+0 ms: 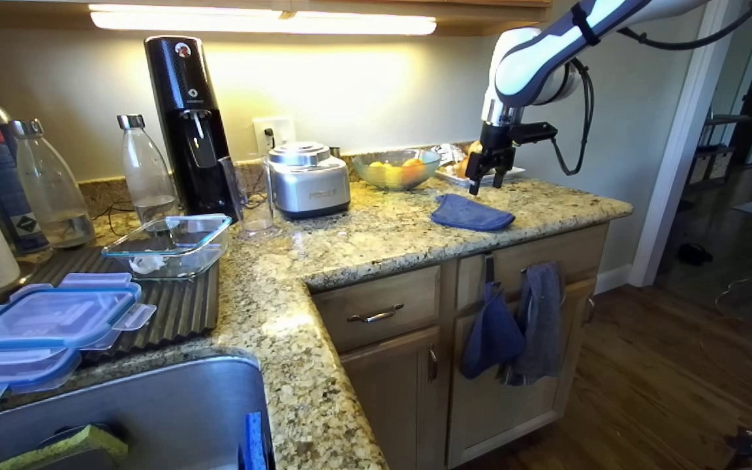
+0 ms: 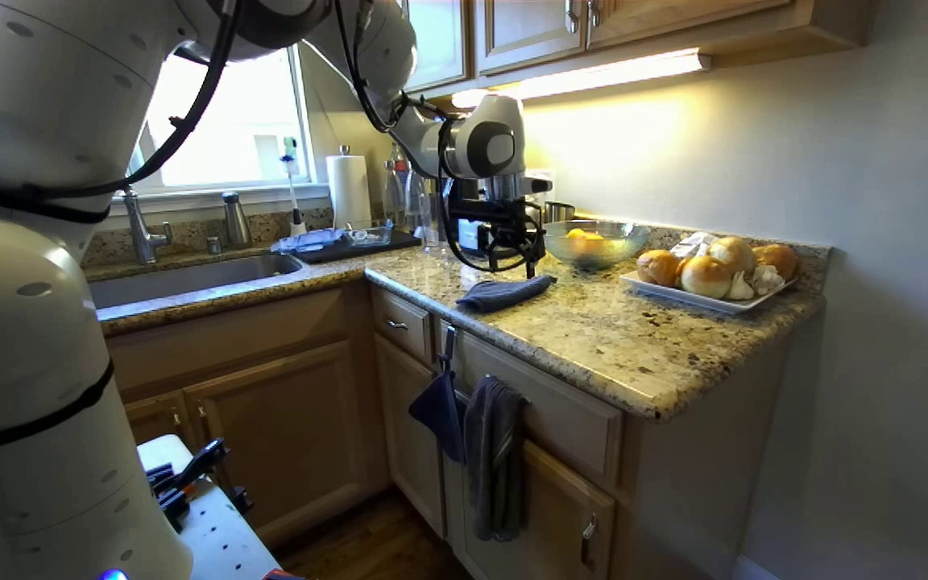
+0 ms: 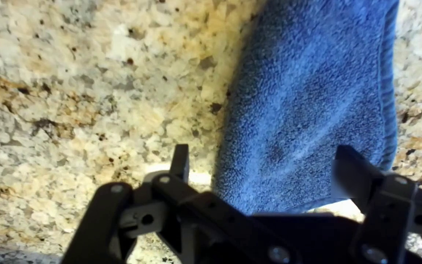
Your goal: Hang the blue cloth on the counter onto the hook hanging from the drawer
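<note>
The blue cloth [image 1: 470, 214] lies folded on the granite counter [image 1: 363, 241]; it also shows in an exterior view [image 2: 504, 295] and in the wrist view [image 3: 302, 102]. My gripper [image 1: 486, 187] is open and empty, pointing down just above the cloth. In the wrist view the gripper [image 3: 262, 148] has its left finger over bare granite and its right finger over the cloth near its hemmed edge. The wide drawer [image 2: 565, 412] is below the counter edge. A black hook [image 1: 489, 267] hangs on its front, with a darker blue cloth [image 1: 492, 339] on it.
A grey-blue towel [image 2: 496, 459] hangs beside the darker cloth. A glass fruit bowl [image 2: 593, 246] and a white tray [image 2: 693, 301] of onions stand behind the cloth. A silver appliance [image 1: 311, 183] stands along the wall. The sink [image 1: 173, 385] is at the other counter leg.
</note>
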You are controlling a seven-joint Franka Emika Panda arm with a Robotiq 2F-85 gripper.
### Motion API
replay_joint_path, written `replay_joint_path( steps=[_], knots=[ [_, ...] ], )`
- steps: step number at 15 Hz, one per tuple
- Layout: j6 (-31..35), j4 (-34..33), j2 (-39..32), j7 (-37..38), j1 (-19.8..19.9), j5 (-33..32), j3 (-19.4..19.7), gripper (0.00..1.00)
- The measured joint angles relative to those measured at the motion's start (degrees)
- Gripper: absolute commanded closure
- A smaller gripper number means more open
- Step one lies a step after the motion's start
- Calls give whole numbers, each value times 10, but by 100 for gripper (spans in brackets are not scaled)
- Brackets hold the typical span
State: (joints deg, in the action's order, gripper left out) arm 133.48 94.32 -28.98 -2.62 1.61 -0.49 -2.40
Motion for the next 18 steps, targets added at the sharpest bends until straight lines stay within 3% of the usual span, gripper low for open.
replay_joint_path(
  steps=[12,15,18],
  knots=[
    [4,-152,-132,-62,9,16,-3,0],
    [4,-179,-154,-75,10,21,-6,33],
    [4,-201,-169,-85,11,24,-13,53]
  ],
)
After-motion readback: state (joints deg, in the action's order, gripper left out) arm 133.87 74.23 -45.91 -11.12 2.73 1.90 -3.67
